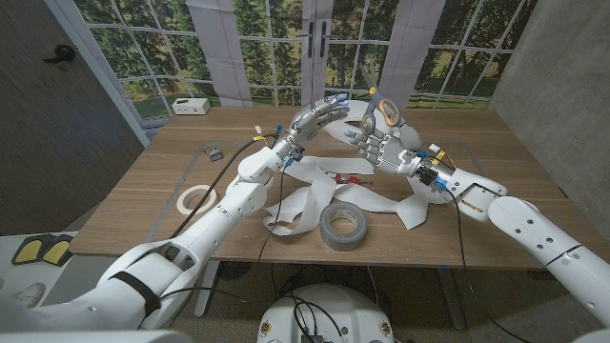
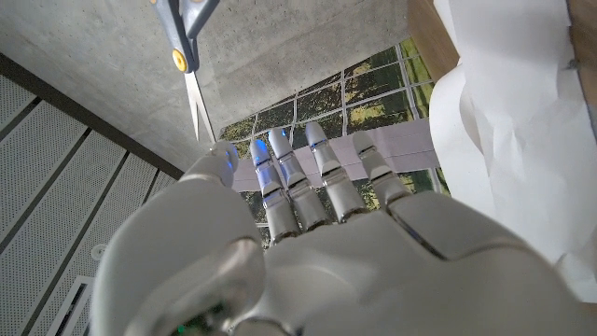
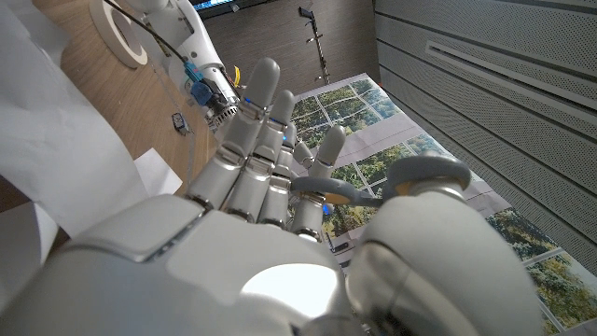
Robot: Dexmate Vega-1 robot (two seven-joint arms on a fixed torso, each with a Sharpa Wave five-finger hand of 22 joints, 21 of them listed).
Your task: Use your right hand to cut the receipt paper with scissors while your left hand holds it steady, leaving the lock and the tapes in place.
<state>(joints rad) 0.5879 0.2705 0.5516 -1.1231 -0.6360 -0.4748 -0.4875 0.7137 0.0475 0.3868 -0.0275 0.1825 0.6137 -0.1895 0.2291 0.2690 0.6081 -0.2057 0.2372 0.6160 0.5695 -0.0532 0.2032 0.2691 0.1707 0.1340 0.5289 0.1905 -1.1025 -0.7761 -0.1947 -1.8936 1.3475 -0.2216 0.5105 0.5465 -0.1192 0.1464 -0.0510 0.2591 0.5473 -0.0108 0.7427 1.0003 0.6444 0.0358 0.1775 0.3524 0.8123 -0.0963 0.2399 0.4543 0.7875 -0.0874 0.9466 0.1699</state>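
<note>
Two hands raised: both robot hands are up over the far middle of the table, close together but apart.
Right hand: the white right hand (image 1: 386, 143) holds grey-handled scissors with a yellow pivot (image 1: 375, 98), thumb through a handle loop in the right wrist view; blades point up and away, and how far they are parted cannot be told.
Left hand: the white left hand (image 1: 319, 116) is lifted, fingers extended toward the right hand; the long white receipt paper strip (image 1: 310, 200) lies on the table below it, and the fingers do not pinch the strip.
Task thing: the paper lies in loose loops across the middle of the wooden table (image 1: 143, 181), from under the left forearm to the near right.
Step in hand: judged as holding the scissors up, not yet lining up the cut; no blade is on the paper.
Next move: likely needs a taut span held by the left hand, blades parted and brought across it.
Left in place: grey duct tape roll (image 1: 343, 226) near the front edge; white masking tape ring (image 1: 196, 200) at near left; small dark lock-like item (image 1: 214, 151) at far left, too small to confirm.
Open room: bare wood far right; the hands crowd each other, so blade tips pass near the left fingers.
</note>
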